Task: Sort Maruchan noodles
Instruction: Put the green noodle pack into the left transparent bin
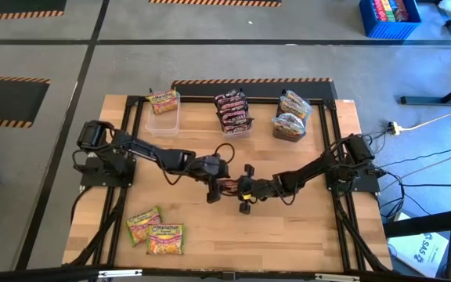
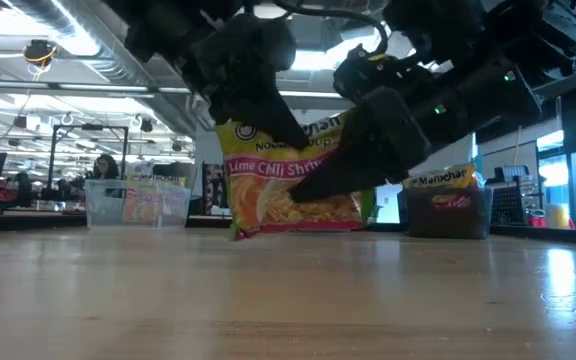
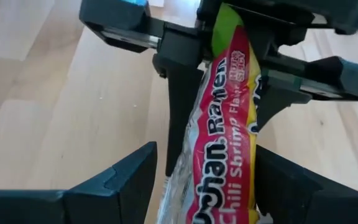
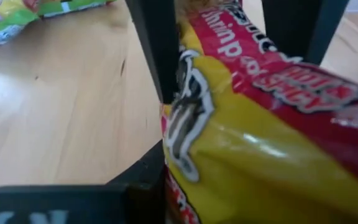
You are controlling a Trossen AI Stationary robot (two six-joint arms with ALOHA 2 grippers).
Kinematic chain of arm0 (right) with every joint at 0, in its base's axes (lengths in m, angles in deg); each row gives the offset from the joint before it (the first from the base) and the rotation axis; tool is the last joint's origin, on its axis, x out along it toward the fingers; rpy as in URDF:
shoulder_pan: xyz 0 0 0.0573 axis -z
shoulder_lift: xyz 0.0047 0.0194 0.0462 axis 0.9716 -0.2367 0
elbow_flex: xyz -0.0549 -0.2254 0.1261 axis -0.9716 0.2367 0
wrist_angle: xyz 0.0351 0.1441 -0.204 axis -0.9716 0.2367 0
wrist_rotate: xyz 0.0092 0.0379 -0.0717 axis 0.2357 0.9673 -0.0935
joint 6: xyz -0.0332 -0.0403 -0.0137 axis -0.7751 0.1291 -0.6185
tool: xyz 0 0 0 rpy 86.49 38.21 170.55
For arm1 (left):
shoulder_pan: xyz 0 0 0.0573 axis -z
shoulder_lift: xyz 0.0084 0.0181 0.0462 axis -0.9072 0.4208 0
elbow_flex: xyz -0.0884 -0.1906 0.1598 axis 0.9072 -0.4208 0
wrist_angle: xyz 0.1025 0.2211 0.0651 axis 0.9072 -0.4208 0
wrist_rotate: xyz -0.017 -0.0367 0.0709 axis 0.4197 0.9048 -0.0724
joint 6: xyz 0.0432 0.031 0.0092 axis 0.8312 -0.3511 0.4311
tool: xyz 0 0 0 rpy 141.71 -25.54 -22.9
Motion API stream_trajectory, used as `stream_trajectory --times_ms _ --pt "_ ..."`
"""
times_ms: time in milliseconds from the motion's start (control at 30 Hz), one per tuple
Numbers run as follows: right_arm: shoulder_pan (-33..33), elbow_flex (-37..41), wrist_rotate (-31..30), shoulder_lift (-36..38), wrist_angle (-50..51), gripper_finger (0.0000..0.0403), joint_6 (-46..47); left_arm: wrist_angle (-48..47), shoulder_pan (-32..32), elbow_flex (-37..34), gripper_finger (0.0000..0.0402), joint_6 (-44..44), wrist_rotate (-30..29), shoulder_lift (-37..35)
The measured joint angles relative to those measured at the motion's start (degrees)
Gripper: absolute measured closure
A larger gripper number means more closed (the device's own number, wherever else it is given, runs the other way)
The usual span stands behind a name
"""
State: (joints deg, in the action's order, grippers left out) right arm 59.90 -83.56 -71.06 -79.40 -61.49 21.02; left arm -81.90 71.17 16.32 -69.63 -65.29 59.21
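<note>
While both grippers meet at the middle of the table, one lime chili shrimp packet [image 2: 293, 180] hangs between them, clear of the wood.

The left gripper [image 1: 212, 190] has its fingers spread wide to either side of the packet, not pinching it as far as its wrist view shows, while the right gripper [image 1: 244, 190] clamps the wrapper across its flat faces. The packet is probably light, with a slick crinkly wrapper around a brittle noodle block (squeeze too hard and it may crack), so the flat faces near the middle look the safest hold, not the thin sealed edges. Two more packets [image 1: 156, 232] lie near the front edge, others sit in the clear tubs [image 1: 163, 119] at the back.
</note>
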Motion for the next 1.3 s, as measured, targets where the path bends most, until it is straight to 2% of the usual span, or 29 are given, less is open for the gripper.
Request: stream_trajectory --times_ms 267,467,600,800,900,1033,1300 --pt "0.40 -0.08 0.04 0.00 -0.20 0.0283 1.27 -4.68 -0.10 2.26 0.0170 0.22 2.95 0.66" --pt "0.78 -0.53 1.45 0.01 -0.76 0.0284 1.35 -5.12 -0.10 2.30 0.0171 -0.03 2.64 2.74" --pt "0.79 -1.00 1.46 0.00 -0.43 0.0278 1.02 -5.34 -0.22 2.25 0.0192 0.40 2.44 2.91" --pt "0.74 -1.00 -0.11 0.00 -0.18 0.0250 1.36 -5.25 -0.58 2.25 0.0262 2.45 2.69 2.91" --pt "0.74 -1.00 -0.36 0.00 -0.16 0.0226 1.21 -5.16 -0.58 2.25 0.0283 3.45 3.20 2.89" --pt "0.74 -1.01 -0.45 0.00 -0.23 0.0189 0.83 -7.65 -0.74 2.27 0.0284 4.45 2.86 2.40" --pt "0.72 -1.13 2.47 5.71 6.01 0.0147 1.34 -23.52 -2.09 2.22 0.0281 6.48 -1.19 -3.03"
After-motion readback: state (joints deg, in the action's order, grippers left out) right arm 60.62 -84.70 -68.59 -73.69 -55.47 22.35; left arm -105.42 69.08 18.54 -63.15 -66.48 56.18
